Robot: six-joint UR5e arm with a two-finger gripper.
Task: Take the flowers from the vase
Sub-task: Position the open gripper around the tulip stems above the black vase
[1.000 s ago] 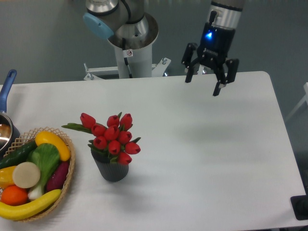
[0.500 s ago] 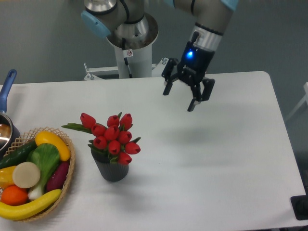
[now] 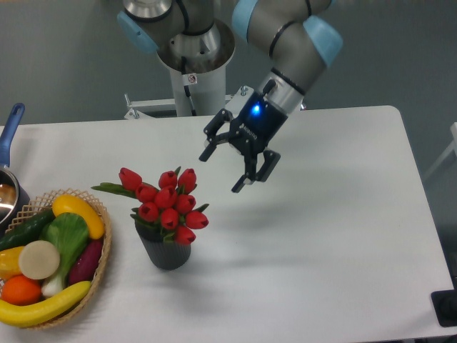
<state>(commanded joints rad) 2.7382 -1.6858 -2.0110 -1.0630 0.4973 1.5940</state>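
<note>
tulip buds (image 3: 166, 202): ten or so, red, one bunch
vase (image 3: 165, 249): one
basket (image 3: 104, 246): one, near left
bananas (image 3: 43, 306): one for sure
oranges (image 3: 20, 289): one
cucumbers (image 3: 25, 229): one
pot (image 3: 8, 184): one, far left edge
gripper (image 3: 222, 170): one, two fingers

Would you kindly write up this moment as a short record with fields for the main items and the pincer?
flowers: red tulips, standing in the vase
vase: dark grey, upright on the white table
pincer: open, empty, in the air to the right of the flowers, not touching them
basket: wicker, left of the vase, holding fruit and vegetables
pot: blue-handled, at the table's left edge
</note>
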